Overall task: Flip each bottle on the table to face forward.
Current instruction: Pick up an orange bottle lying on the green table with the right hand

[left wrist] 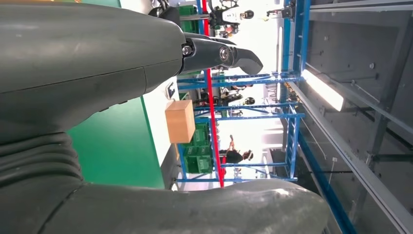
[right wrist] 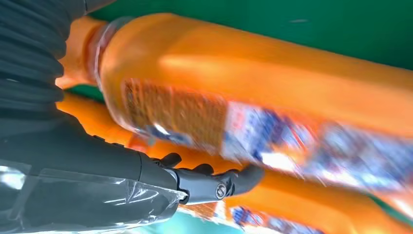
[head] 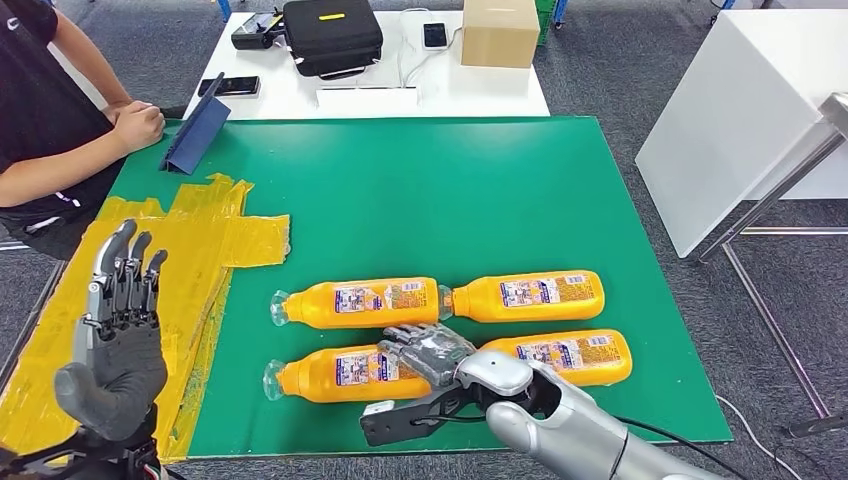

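A: Since the right hand point(head: 428, 350) is already down among the four bottles, which one is it on?

B: Front-left bottle point(head: 345, 374), lying on its side on the green surface point(head: 420, 190). Fingers point(head: 415, 340) draped over its base end, so the body runs away from the hand toward the robot's left, cap pointing left. Long axis is roughly along the forearm.

A: Gripping it or just resting?

B: Cannot tell. Head view shows fingers laid over the bottle, right wrist view shows a dark finger point(right wrist: 214, 183) curled against an orange bottle body point(right wrist: 253, 92), but it's blurred. Touching for sure; whether the hand is closed around it, I can't say.

A: Other bottles?

B: Front-right bottle point(head: 565, 357) just beside the hand on its far-right side, back-left bottle point(head: 355, 302) and back-right bottle point(head: 525, 295) just beyond the fingertips. All parallel, all lying flat.

A: Left hand?

B: Left hand point(head: 120, 330) raised, fingers spread, holding nothing, well apart from the bottles over the yellow tape point(head: 190, 240). Right is clearly the nearer one.

A: So the roll?

B: My guess: rotate about that left-right axis; the tight neighbours could get nudged.
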You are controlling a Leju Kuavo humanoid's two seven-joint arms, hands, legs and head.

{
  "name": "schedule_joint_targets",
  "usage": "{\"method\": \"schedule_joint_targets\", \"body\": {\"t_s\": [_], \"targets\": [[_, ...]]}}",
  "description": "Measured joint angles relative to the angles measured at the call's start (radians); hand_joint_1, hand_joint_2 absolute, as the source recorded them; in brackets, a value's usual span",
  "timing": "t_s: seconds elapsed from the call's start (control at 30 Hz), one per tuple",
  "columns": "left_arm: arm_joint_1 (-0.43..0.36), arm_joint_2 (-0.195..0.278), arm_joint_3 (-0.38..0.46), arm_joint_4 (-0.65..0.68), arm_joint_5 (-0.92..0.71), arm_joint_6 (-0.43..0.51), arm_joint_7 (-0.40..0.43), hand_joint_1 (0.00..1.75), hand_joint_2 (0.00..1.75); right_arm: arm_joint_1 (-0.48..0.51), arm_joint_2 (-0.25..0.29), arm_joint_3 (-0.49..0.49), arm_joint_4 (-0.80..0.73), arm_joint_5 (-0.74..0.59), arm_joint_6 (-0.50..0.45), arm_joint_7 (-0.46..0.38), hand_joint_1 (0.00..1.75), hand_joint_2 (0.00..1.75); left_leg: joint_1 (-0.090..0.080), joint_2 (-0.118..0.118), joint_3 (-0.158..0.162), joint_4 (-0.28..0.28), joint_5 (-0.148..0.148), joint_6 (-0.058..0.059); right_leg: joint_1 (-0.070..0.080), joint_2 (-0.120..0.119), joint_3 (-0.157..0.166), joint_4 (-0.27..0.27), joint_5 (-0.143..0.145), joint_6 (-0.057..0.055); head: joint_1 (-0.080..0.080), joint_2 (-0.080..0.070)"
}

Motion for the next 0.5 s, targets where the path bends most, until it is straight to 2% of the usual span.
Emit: {"method": "schedule_joint_targets", "body": {"t_s": [0.13, 0.27, 0.37, 0.4, 0.5], "targets": [[-0.024, 0.0, -0.002, 0.01, 0.018, 0.003, 0.024, 0.0, 0.0, -0.015, -0.003, 0.027, 0.069, 0.13, 0.009, -0.024, 0.0, 1.75, 0.0, 0.0, 0.0, 0.0, 0.0, 0.0, 0.0, 0.0, 0.0, 0.0, 0.0, 0.0, 0.0, 0.0], [-0.07, -0.001, -0.014, 0.013, 0.03, 0.026, 0.07, 0.0, 0.0, -0.027, 0.014, 0.039, 0.099, 0.152, 0.059, -0.017, 0.0, 1.75, 0.0, 0.0, 0.001, 0.0, 0.0, 0.0, 0.0, 0.0, 0.0, 0.0, 0.001, 0.0, 0.0, 0.0], [-0.084, 0.0, -0.021, 0.015, 0.039, 0.036, 0.074, 0.0, 0.0, -0.037, 0.018, 0.045, 0.11, 0.149, 0.089, -0.02, 0.1, 1.75, 0.0, 0.001, 0.002, 0.0, 0.0, 0.0, 0.0, 0.0, 0.001, 0.0, 0.001, 0.0, 0.0, 0.0], [-0.084, 0.0, -0.022, 0.017, 0.042, 0.038, 0.069, 0.0, 0.0, -0.041, 0.018, 0.047, 0.116, 0.147, 0.095, -0.028, 0.45, 1.75, 0.0, 0.001, 0.002, 0.0, 0.0, 0.0, 0.0, 0.0, 0.001, 0.0, 0.001, 0.0, 0.0, 0.0], [-0.085, 0.0, -0.026, 0.024, 0.048, 0.04, 0.056, 0.0, 0.0, -0.053, 0.019, 0.053, 0.137, 0.14, 0.104, -0.053, 1.64, 1.75, 0.0, 0.001, 0.002, 0.0, 0.0, 0.0, 0.0, 0.0, 0.001, 0.0, 0.001, 0.0, 0.0, 0.0]]}}
